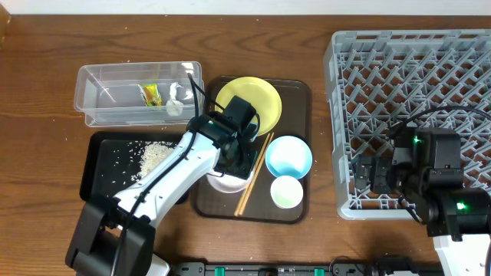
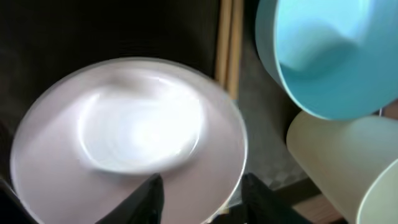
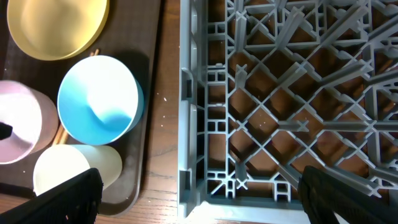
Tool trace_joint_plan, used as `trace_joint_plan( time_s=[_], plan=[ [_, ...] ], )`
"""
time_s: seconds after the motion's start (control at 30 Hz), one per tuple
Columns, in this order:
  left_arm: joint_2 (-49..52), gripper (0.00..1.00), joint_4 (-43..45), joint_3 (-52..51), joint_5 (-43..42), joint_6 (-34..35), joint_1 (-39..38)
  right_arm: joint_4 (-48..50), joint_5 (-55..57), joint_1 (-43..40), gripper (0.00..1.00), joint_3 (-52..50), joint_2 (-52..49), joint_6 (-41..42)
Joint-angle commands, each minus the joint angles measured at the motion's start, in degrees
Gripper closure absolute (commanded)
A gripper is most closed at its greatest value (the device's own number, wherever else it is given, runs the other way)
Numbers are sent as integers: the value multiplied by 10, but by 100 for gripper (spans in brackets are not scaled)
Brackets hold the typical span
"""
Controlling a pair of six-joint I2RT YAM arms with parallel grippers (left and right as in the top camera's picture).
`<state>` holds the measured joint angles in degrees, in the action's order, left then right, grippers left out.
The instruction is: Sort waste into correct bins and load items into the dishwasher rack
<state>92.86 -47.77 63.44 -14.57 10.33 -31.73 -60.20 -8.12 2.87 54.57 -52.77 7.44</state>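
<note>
For the loading step, the left gripper [image 2: 208, 202], fingers apart astride the rim of the round white bowl [image 2: 130, 130] (at 6 o'clock of the round yellow plate [image 1: 261, 96]), seemingly must next pinch it and carry it toward 3 o'clock to the grey plastic lattice rack [image 1: 414, 115], where the right gripper [image 3: 211, 193] hovers, fingers spread.

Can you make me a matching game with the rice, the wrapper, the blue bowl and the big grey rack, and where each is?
1 rice heap
2 wrapper
3 light blue bowl
4 dishwasher rack

A in the clear tub
B on the black tray
C on the brown serving tray
D on the table, far right

Pairs: 1-B, 2-A, 3-C, 4-D.
</note>
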Motion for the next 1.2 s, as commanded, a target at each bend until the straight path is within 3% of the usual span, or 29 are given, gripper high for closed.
trace_joint_plan(
  time_s=[0.0,0.23,0.8,1.07,1.17],
  plan=[
    [-17,51,-16,16,4,1,-1,0,-3,5,1,9,2,7],
    [-65,43,-12,22,-66,-2,-14,0,-3,5,1,9,2,7],
    [5,42,39,-8,-34,16,-124,-1,-3,5,1,9,2,7],
    [50,85,57,-8,-43,39,-124,-3,-3,5,1,9,2,7],
    [40,93,54,-7,-43,39,-124,-5,-3,5,1,9,2,7]
  ],
)
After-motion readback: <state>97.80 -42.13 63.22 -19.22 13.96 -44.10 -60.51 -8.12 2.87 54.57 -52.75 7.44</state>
